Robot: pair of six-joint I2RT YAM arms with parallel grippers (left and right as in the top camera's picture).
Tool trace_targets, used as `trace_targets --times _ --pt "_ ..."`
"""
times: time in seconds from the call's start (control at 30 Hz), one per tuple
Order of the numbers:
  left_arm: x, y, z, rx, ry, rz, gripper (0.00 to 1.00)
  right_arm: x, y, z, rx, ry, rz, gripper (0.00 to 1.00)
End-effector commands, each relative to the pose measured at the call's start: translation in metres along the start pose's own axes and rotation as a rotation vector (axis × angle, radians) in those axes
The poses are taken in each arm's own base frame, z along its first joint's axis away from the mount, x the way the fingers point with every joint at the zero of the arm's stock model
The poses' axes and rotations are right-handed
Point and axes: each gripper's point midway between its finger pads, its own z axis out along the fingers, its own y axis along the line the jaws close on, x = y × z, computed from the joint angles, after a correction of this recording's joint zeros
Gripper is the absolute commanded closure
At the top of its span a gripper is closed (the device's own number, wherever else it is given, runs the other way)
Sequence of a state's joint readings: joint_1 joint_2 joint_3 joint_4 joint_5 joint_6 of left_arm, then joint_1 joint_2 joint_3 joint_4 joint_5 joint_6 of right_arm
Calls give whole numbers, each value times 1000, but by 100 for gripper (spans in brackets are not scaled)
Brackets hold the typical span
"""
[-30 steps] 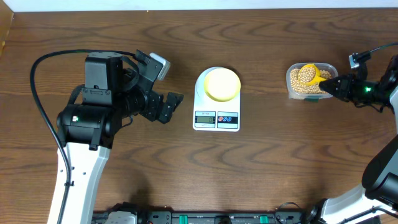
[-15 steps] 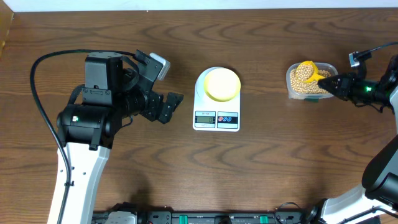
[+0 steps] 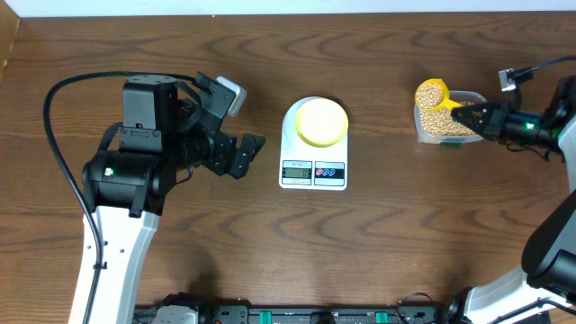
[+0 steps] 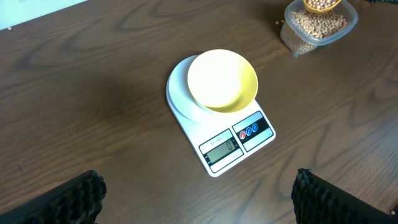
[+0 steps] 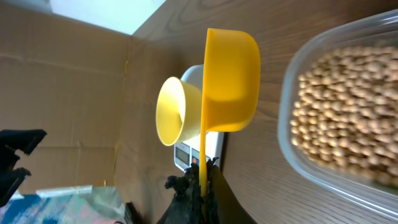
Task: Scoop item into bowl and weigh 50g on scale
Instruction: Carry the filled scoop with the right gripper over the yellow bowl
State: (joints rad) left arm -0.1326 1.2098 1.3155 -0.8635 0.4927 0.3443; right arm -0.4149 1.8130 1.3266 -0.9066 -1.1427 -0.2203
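The pale yellow bowl [image 3: 321, 122] sits empty on the round platform of the white scale [image 3: 313, 173]; both also show in the left wrist view, the bowl [image 4: 222, 81] on the scale [image 4: 237, 144]. My right gripper [image 3: 474, 115] is shut on the handle of a bright yellow scoop [image 3: 433, 94] heaped with tan beans, held above the left end of the clear container [image 3: 457, 131] of beans. In the right wrist view the scoop [image 5: 231, 81] hangs left of the beans [image 5: 342, 118]. My left gripper [image 3: 241, 155] is open and empty, left of the scale.
The table's far edge runs along the top of the overhead view, with a white surface [image 3: 288, 6] behind it. A cardboard panel [image 5: 68, 93] stands beyond the table. My left arm's black body [image 3: 148, 135] and its cable occupy the left side.
My right gripper has lifted the scoop out of the container with a heap of beans and moved it a little left. The left arm has not moved.
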Motion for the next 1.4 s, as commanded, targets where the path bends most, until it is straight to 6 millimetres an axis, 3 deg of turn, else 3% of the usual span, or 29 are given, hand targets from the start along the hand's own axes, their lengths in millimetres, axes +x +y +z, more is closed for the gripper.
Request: trace_targets --times 0.0,0.7,1.1,1.37 --pt "0 -1 0 9 -3 -4 2 4 13 12 -67 22 -25 99" --pt "0 -1 0 9 -3 -5 2 21 65 85 -155 162 -113 99" --pt "0 -1 0 9 -3 -4 2 44 99 131 -195 250 -247 99" --pt "0 -1 0 9 -3 -5 3 53 92 149 -99 277 -302 99"
